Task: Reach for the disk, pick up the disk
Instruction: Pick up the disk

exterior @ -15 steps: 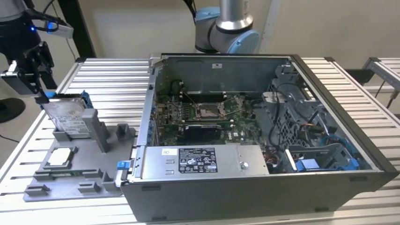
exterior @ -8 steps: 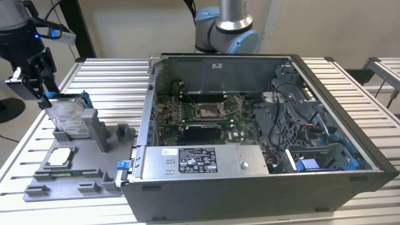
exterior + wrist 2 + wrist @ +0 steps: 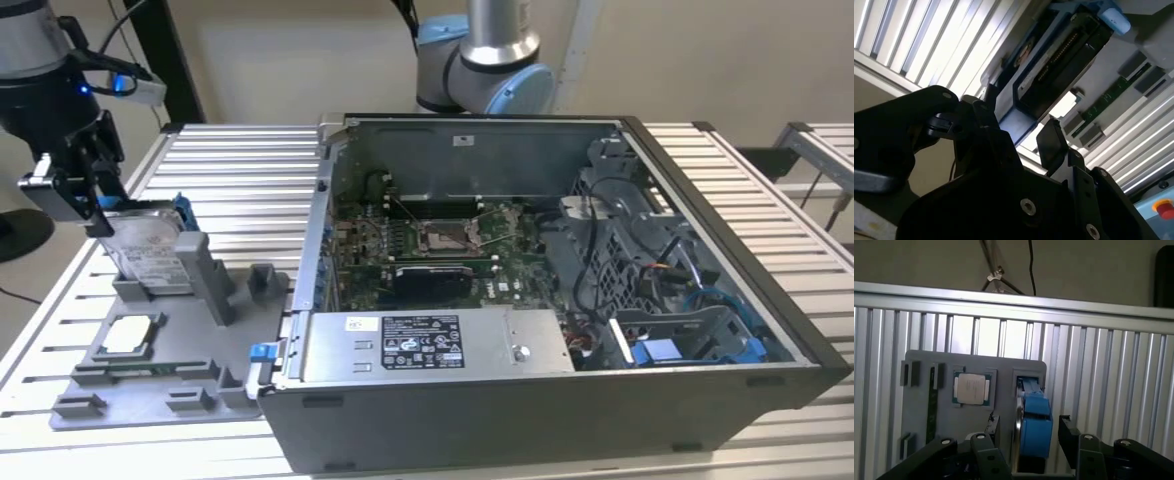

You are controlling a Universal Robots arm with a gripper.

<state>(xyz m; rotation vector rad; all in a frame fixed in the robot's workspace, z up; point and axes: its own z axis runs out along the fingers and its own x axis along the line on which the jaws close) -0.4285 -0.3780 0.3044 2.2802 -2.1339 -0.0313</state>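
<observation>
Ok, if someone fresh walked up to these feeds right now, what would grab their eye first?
The open computer case with its motherboard exposed, taking the middle and the exterior view's right. Then the gripper, open, straddling the disk that stands on edge in a grey fixture at the exterior view's left.

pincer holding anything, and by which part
Nothing is held. The open pincer straddles the top of the upright hard drive in its blue bracket, not closed on it.
</observation>
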